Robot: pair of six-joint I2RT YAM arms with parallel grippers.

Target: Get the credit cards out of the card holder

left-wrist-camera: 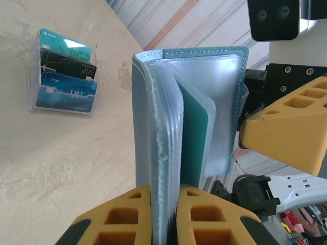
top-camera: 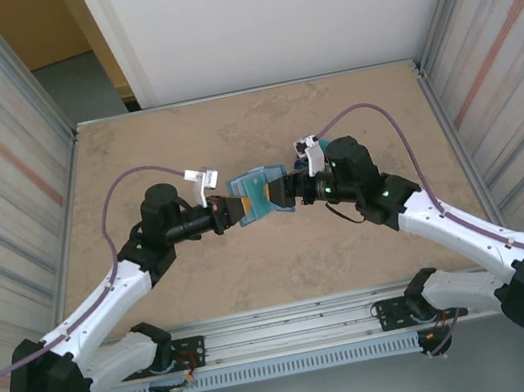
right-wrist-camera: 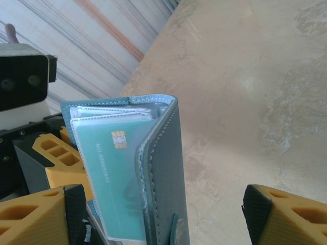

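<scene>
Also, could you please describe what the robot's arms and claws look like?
The left arm and right arm have white link shells with black joints. A thin purple cable loops along each. The left claw and right claw have yellow-orange fingers with recessed grid pockets and black edges.

Clear plastic stand [left-wrist-camera: 30,98] on beige table [left-wrist-camera: 61,173]

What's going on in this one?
Both arms are at the open card holder, held upright over the middle of the table. The left pincer is clamped on one cover; the right pincer is open, straddling the other cover. A teal card sits in a clear sleeve inside. Three more cards sit in a clear rack on the table.
</scene>
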